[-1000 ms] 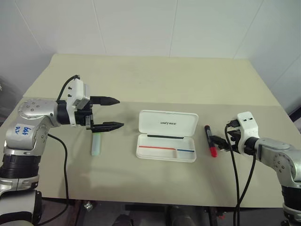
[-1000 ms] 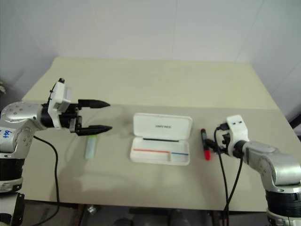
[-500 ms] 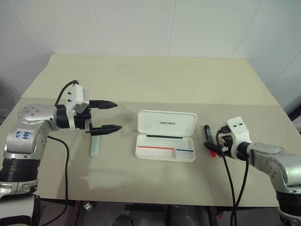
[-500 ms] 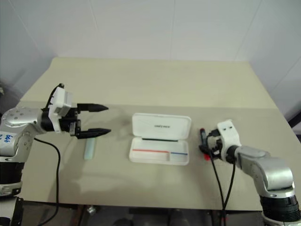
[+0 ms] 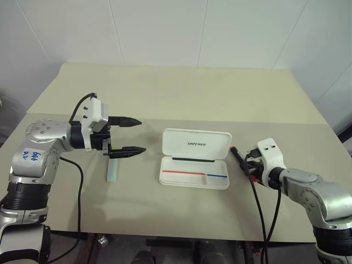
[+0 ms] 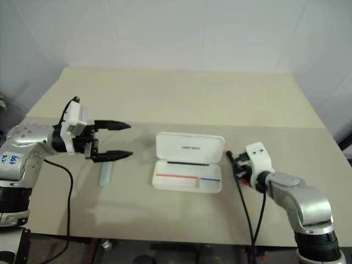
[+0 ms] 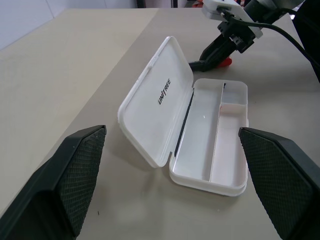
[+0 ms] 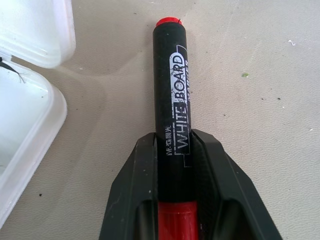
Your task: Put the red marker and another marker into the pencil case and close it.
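The pencil case [image 5: 193,186] lies open at the table's middle, its lid [image 5: 196,144] folded back and its tray holding nothing. Just right of it, my right gripper [image 8: 173,137] is shut on the red marker [image 8: 172,85], clamping the black barrel near the red end. The marker's [image 5: 237,155] free tip points toward the case's right end. Another marker, the pale highlighter [image 5: 113,169], rests on the table left of the case. My left gripper [image 5: 142,136] hovers open above the highlighter, pointing at the case and holding nothing.
The beige table [image 5: 181,93] stretches back to a white wall. A seam runs across it behind the case. Black cables [image 5: 264,209] hang from both wrists near the front edge.
My right gripper has closed on the red marker and shifted a little left toward the case, taking the marker with it. The left arm and highlighter have stayed put.
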`<action>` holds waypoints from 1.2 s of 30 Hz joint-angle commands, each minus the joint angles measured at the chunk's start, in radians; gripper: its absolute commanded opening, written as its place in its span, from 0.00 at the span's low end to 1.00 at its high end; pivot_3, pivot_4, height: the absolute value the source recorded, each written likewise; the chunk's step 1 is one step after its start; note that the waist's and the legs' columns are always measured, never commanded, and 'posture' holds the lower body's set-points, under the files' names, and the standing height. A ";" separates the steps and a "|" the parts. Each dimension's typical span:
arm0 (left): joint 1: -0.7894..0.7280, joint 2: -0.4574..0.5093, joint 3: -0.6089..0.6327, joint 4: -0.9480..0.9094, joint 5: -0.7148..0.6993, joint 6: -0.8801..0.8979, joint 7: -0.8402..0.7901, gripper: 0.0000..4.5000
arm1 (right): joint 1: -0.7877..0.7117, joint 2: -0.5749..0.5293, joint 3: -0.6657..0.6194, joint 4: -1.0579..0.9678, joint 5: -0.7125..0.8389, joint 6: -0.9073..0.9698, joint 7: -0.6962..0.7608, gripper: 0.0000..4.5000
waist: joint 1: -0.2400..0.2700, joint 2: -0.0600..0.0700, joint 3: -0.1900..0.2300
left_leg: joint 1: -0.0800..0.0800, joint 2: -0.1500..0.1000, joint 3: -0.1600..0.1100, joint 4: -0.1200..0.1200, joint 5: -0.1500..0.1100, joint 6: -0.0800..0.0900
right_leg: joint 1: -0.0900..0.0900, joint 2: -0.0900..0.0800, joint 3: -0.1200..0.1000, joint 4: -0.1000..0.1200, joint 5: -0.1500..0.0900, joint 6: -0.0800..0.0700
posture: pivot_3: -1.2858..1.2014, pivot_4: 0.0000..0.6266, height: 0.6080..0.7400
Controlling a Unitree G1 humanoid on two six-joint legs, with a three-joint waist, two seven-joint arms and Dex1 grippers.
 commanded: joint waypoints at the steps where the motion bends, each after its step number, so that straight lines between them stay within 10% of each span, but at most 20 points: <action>1: -0.029 -0.005 -0.002 -0.003 0.004 -0.019 -0.005 1.00 | -0.022 -0.003 -0.026 0.074 -0.052 -0.038 -0.033 0.15 | 0.000 0.000 0.000 | 0.001 0.000 0.000 0.001 0.000 0.000 | 0.001 0.000 0.000 0.000 0.000 0.001 | 0.52 0.24 1.00; 27: -0.066 -0.064 -0.041 0.040 0.020 -0.052 -0.018 1.00 | -0.315 -0.029 -0.222 0.275 -0.050 -0.535 0.062 0.15 | -0.005 0.001 0.001 | -0.013 0.000 0.003 -0.001 0.002 -0.002 | -0.015 0.000 0.000 0.006 0.002 0.000 | 0.52 0.24 1.00; 36: -0.025 -0.035 -0.004 0.050 0.016 -0.073 -0.033 1.00 | -0.312 -0.116 -0.051 0.191 0.022 -0.781 0.516 0.15 | -0.009 0.001 0.001 | -0.013 0.000 0.003 -0.001 0.002 -0.002 | -0.015 0.000 0.000 0.006 0.002 0.000 | 0.52 0.24 1.00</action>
